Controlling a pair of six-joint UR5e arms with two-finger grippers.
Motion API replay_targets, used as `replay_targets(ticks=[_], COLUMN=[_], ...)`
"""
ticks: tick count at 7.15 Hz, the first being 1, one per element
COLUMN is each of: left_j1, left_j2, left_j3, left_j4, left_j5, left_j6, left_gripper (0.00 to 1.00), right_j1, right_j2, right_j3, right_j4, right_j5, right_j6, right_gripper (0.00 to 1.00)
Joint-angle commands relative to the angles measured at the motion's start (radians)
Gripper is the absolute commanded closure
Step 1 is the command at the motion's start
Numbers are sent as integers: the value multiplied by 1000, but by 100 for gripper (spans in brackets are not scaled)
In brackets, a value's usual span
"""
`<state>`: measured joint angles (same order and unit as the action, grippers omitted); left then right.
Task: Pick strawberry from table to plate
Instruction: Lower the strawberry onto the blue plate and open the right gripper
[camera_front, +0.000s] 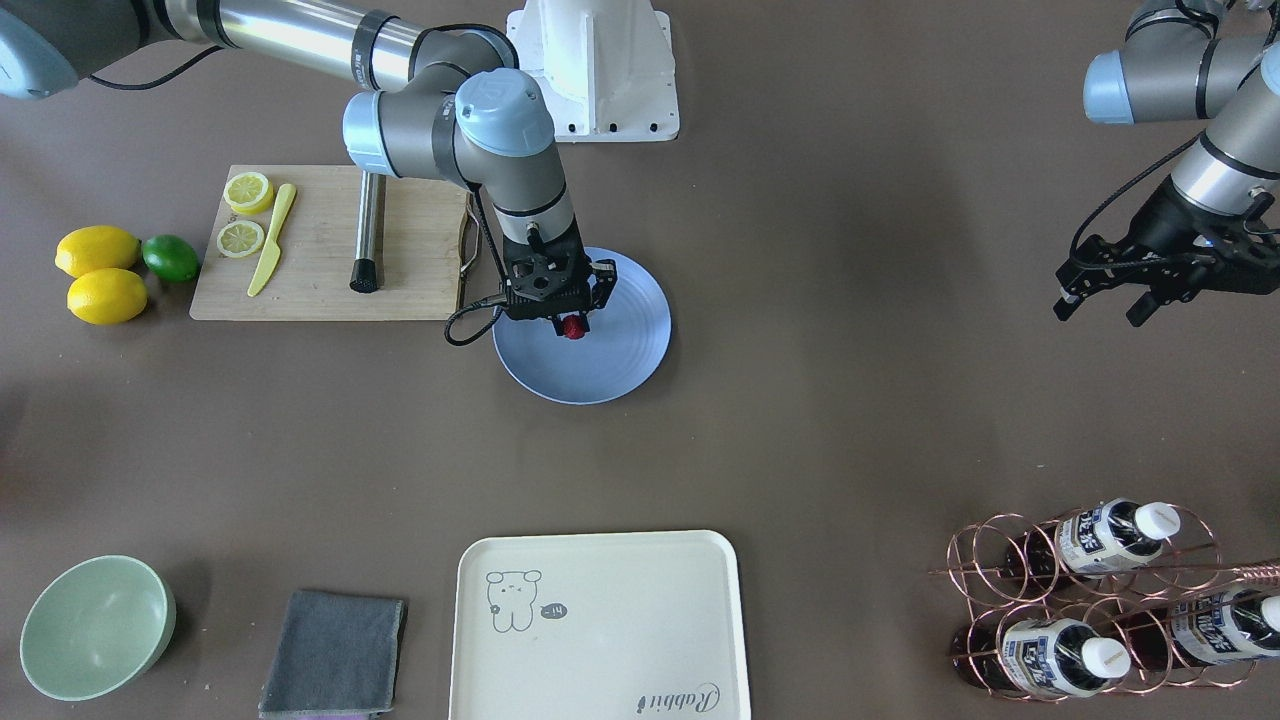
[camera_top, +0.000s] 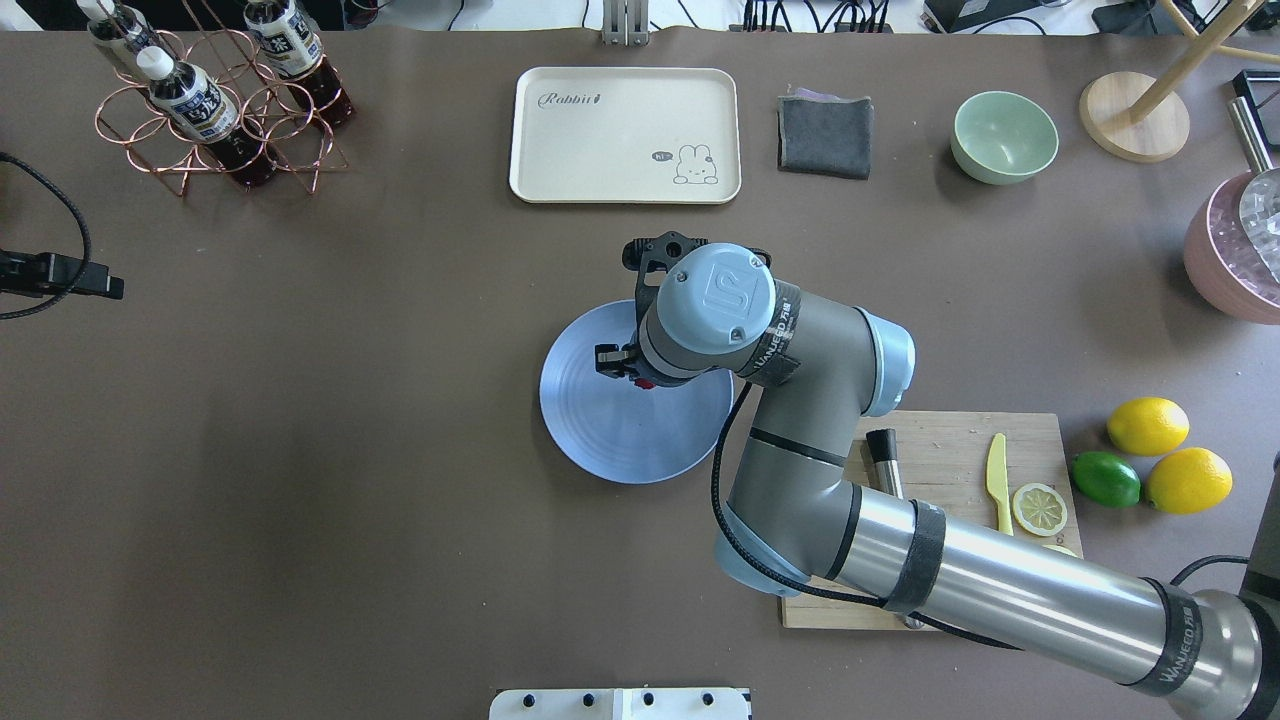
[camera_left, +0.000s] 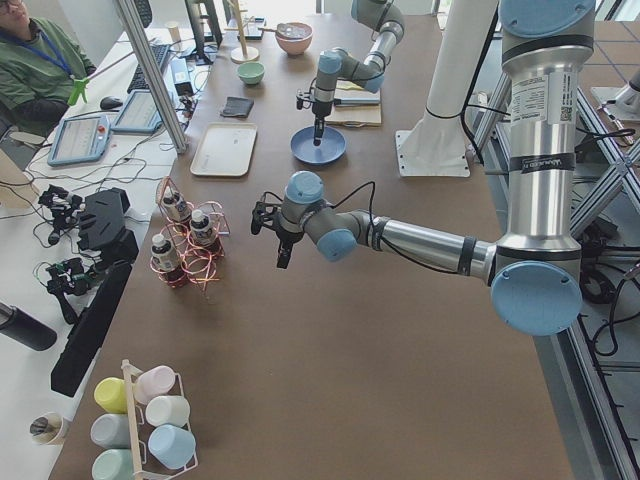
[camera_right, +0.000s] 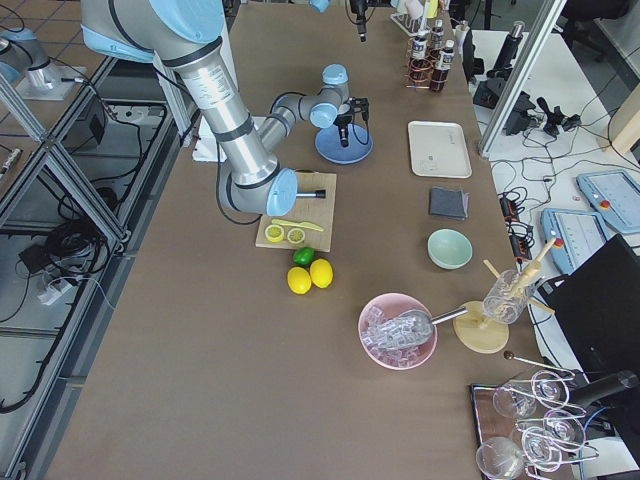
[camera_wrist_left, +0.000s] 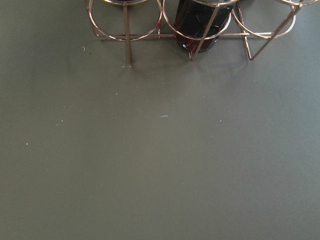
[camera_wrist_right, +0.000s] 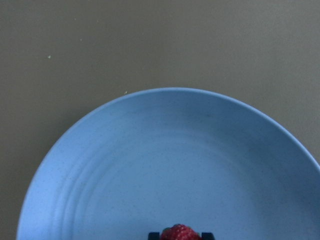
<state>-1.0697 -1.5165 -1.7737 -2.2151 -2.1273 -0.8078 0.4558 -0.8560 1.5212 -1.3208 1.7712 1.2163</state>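
Right wrist-mounted view: strawberry (camera_wrist_right: 180, 233) clamped tight in the right end effector (camera_front: 573, 322), hanging over the plate's (camera_wrist_right: 150, 165) middle, so the set-down spot looks straight below.

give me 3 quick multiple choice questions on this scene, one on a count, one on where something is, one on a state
1. How many whole lemons lie next to the lime?
A one
B four
C two

2. Where is the strawberry?
A beside the lime
B in the right tool, over the plate
C in the left tool

3. What state is the left tool in?
A open, holding nothing
B shut on the strawberry
C shut on the lime

Answers:
1 C: two yellow lemons sit by the green lime beside the cutting board.
2 B: the red berry shows between the right tool's fingers above the blue plate.
3 A: its fingers are spread with nothing between them, far from the plate.
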Motion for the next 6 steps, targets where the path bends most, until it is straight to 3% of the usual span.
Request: replay_targets(ticks=[1, 2, 4, 6], left_j1=[-1, -1, -1, -56], left_j2=[1, 1, -1, -1], left_j3=[2, 2, 7, 5], left_j4=[0, 2, 0, 9], left_j5=[0, 0, -2, -70], left_j6=[1, 1, 1, 27], left_gripper=[2, 2, 2, 2], right_j1=[-19, -17, 13, 125], right_j2=[-2, -8, -1, -44], right_j3=[-1, 1, 22, 45], right_j4=[3, 5, 3, -11], right_j5=[-1, -9, -9, 89], right_j6=[8, 8, -1, -56], right_gripper=[93, 1, 0, 0])
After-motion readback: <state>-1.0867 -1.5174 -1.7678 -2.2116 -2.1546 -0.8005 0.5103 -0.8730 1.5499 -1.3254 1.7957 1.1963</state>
